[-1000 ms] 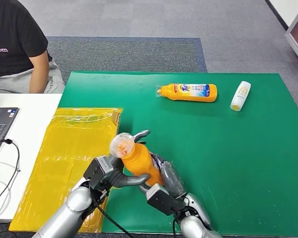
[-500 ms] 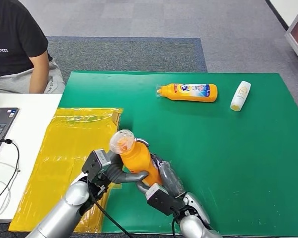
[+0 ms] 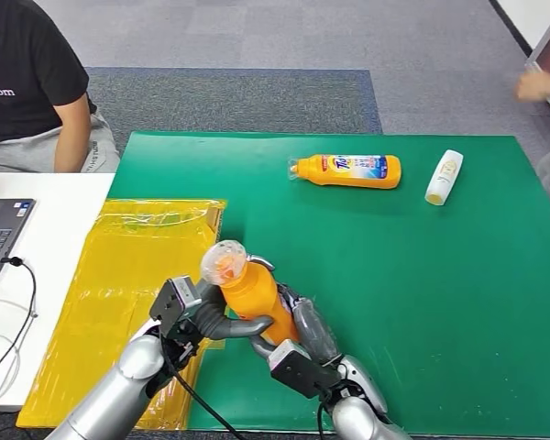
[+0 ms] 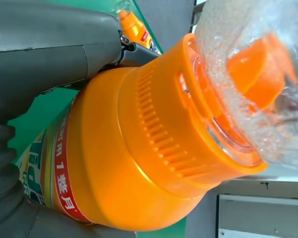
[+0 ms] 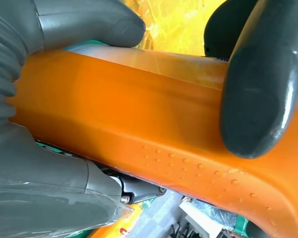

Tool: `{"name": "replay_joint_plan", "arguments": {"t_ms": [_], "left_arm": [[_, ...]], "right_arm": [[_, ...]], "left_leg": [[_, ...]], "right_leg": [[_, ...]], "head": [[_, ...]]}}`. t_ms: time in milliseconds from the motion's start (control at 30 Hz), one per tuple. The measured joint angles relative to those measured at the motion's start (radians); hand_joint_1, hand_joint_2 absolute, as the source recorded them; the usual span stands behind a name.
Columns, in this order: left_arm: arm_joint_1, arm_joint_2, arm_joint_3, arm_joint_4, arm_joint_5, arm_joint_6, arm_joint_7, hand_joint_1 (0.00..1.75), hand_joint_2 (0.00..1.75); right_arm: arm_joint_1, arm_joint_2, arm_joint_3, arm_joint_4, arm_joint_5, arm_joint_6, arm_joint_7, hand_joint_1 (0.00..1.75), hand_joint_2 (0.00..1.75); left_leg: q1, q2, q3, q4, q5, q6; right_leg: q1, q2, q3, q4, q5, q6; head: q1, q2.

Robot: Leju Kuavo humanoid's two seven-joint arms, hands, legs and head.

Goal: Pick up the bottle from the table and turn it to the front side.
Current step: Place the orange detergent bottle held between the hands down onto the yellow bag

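Between the earlier frame and now, the left hand (image 3: 202, 316) has slid a little to the left, and a person's hand (image 3: 535, 84) has come in at the far right; the held bottle has barely shifted.

Taking that held orange plastic bottle with the clear domed cap (image 3: 253, 291) as the landmark: far to its left, a person in a black shirt (image 3: 27, 73) sits behind an open grey laptop (image 3: 3, 234) on a white desk. Just left of the bottle lies a flat yellow plastic bag (image 3: 130, 284), and the left hand reaches over it, its fingers wrapped round the bottle's shoulder just under the cap. The bottle itself is lifted off the green worktop (image 3: 431, 302), tilted, cap pointing up and left. Directly beside it on the right, the right hand (image 3: 302, 335) clamps the lower body; the right wrist view shows fingers pressed on both sides of it. Beyond the bottle and to its right, a second orange labelled bottle (image 3: 346, 170) lies on its side, with a small white tube-shaped bottle (image 3: 444, 176) further right.

Judging the risk: both hands grip a smooth, rounded body, so if one lets go before the other has a firm hold during the turn, the bottle could slip, twist or drop onto the worktop.
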Motion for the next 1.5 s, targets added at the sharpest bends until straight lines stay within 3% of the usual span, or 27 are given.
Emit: {"name": "replay_joint_plan", "arguments": {"t_ms": [467,667,733,800,867,900,1033,1167,1300,1500], "left_arm": [[-0.004,0.021,-0.008,0.0,-0.118,0.065,-0.001,1.75,1.75],[-0.004,0.049,-0.009,-0.014,-0.198,0.084,0.016,1.75,1.75],[-0.004,0.061,-0.01,-0.025,-0.242,0.097,0.019,1.75,1.75],[-0.004,0.07,-0.011,-0.037,-0.287,0.115,0.021,1.75,1.75],[-0.004,0.078,-0.012,-0.05,-0.32,0.127,0.023,1.75,1.75],[-0.004,0.082,-0.011,-0.056,-0.33,0.131,0.027,1.75,1.75],[-0.005,0.113,0.007,-0.062,-0.355,0.154,0.053,1.75,1.75],[-0.004,0.132,0.029,-0.066,-0.359,0.163,0.056,1.75,1.75],[0.0,0.139,0.037,-0.072,-0.36,0.169,0.055,1.75,1.75],[0.009,0.145,0.043,-0.088,-0.363,0.177,0.053,1.75,1.75]], "right_arm": [[0.003,0.0,0.0,0.001,0.0,0.003,0.001,1.74,1.75],[0.012,0.0,-0.006,0.001,0.001,0.0,0.008,1.51,1.75],[0.015,0.0,-0.007,0.001,0.003,0.0,0.01,1.15,1.75],[0.017,0.0,-0.009,0.001,0.005,0.0,0.011,0.5,1.75],[0.018,0.0,-0.011,0.001,0.007,0.0,0.011,0.1,1.75],[0.018,0.0,-0.012,0.001,0.007,-0.001,0.01,0.05,1.75],[0.028,0.0,-0.012,-0.009,0.008,-0.003,0.0,0.11,1.75],[0.037,0.0,-0.012,-0.014,0.007,-0.002,0.0,0.0,1.75],[0.042,0.0,-0.012,-0.018,0.004,-0.002,0.002,0.0,0.0],[0.048,0.0,-0.012,-0.019,-0.002,-0.002,0.006,0.0,0.0]], "left_leg": [[0.0,0.0,0.0,0.0,0.0,0.0],[0.0,0.0,0.0,0.0,0.0,0.0],[0.0,0.0,0.0,0.0,0.0,0.0],[0.0,0.0,0.0,0.0,0.0,0.0],[0.0,0.0,0.0,0.0,0.0,0.0],[0.0,0.0,0.0,0.0,0.0,0.0],[0.0,0.0,0.0,0.0,0.001,-0.001],[0.0,-0.002,-0.001,0.0,0.002,-0.001],[0.0,-0.002,-0.002,0.0,0.002,-0.001],[0.0,-0.002,-0.002,0.0,0.002,-0.001]], "right_leg": [[0.0,0.0,0.0,0.0,0.0,0.0],[0.0,0.0,0.0,0.0,0.0,0.0],[0.0,0.0,0.0,0.0,0.0,0.0],[0.0,0.0,0.0,0.0,0.0,0.0],[0.0,0.0,0.0,0.0,0.0,0.0],[0.0,0.0,0.0,0.0,0.0,0.0],[0.0,0.0,-0.001,0.0,0.0,-0.001],[0.001,-0.001,-0.002,0.0,0.0,-0.001],[0.0,-0.001,-0.002,0.001,0.001,0.0],[-0.001,-0.001,-0.002,0.001,0.001,0.0]], "head": [[0.0,0.0],[0.0,0.0],[0.0,0.0],[0.0,0.0],[0.0,0.0],[0.0,0.0],[0.0,0.0],[0.0,0.0],[0.0,0.0],[0.0,0.0]]}}
